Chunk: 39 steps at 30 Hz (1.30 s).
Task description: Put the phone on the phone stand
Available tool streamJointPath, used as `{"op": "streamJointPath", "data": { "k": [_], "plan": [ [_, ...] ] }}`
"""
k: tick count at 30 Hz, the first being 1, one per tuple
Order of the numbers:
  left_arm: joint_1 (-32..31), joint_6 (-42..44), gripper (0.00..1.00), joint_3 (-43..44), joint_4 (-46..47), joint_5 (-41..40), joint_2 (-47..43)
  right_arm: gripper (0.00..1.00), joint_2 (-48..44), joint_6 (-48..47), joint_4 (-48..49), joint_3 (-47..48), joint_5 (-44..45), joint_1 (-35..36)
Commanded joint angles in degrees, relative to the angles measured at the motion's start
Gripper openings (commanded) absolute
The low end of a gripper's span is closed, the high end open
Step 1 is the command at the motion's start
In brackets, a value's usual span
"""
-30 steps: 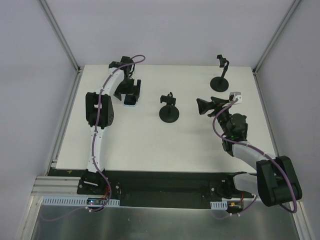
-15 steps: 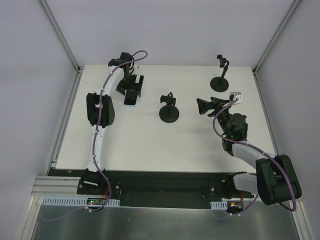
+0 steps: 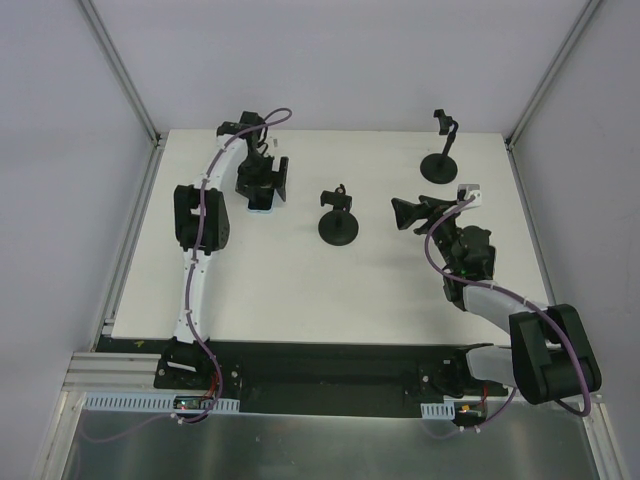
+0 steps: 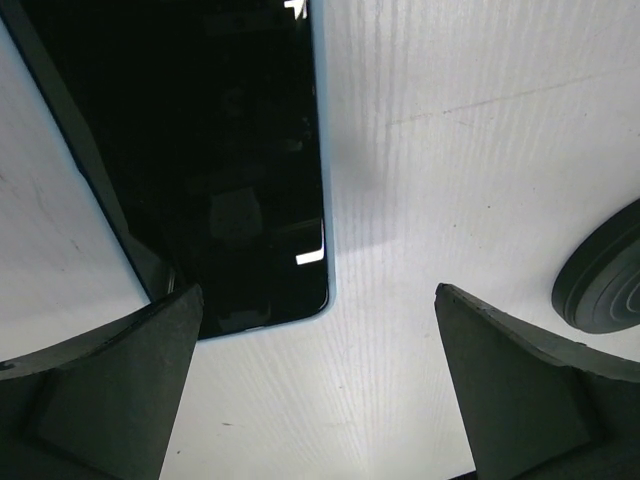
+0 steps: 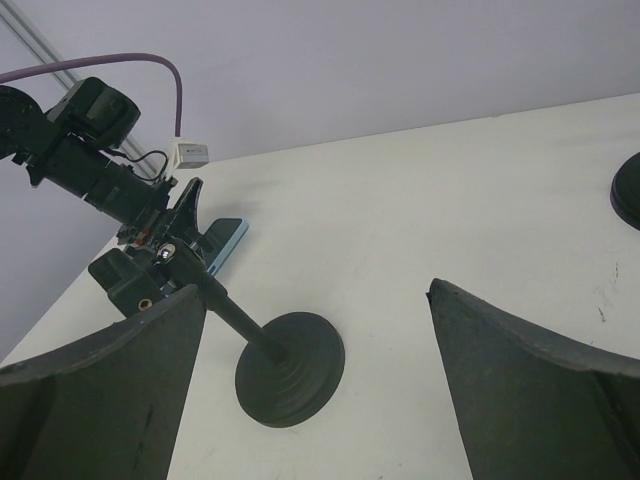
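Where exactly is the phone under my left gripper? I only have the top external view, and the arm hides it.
Observer: In the left wrist view, the phone lies flat, dark screen up. Its rounded end sits between the fingers of the open left gripper, off-centre toward the finger on that picture's left.
Operator: And the middle stand, is it ready?
Observer: In the right wrist view, the stand has a stem leaning toward the phone, and its head holds nothing.

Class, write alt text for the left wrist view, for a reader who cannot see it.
A phone lies screen-up on the white table under the open left end effector, one corner behind a finger. A stand's base edges in at right.
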Motion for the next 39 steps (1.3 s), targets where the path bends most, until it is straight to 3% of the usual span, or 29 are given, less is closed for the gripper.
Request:
{"op": "streamJointPath", "data": {
  "k": [1, 8, 18, 23, 30, 34, 36, 39],
  "plan": [
    [-2.12, 0.14, 0.99, -1.83, -3.45, -1.06, -4.21, 0.96, 0.26, 1.19, 4.88, 1.64, -1.49, -0.36],
    [-4.85, 1.02, 0.95, -5.79, -3.28, -3.01, -7.20, 0.96, 0.52, 1.36, 4.97, 1.64, -1.58, -0.45],
    [-6.08, -3.19, 0.85, -9.83, 0.68, 8.33, -8.25, 0.96, 0.26, 1.27, 5.05, 1.29, -1.23, -0.45],
    [-7.93, -3.63, 0.83, -11.85, 0.77, 8.85, -8.52, 0.96, 0.08, 1.19, 5.05, 1.11, -0.97, -0.53],
    [-10.83, -6.18, 0.77, -22.31, 5.59, 6.07, -17.89, 0.96, 0.00, 1.27, 5.05, 1.03, -0.88, -0.80],
    [-11.01, -9.52, 0.87, -26.00, 7.80, -2.80, -24.33, 0.96, 0.26, 1.45, 5.14, 1.03, -0.97, -0.97],
    [-10.92, -12.24, 0.97, -26.44, 8.15, -6.93, -26.35, 0.96, 0.43, 1.63, 5.32, 1.03, -0.88, -0.89],
    [-10.92, -16.90, 0.99, -26.80, 8.33, -10.72, -27.59, 0.96, 0.35, 1.71, 5.32, 0.94, -0.70, -0.97]
  ]
}}
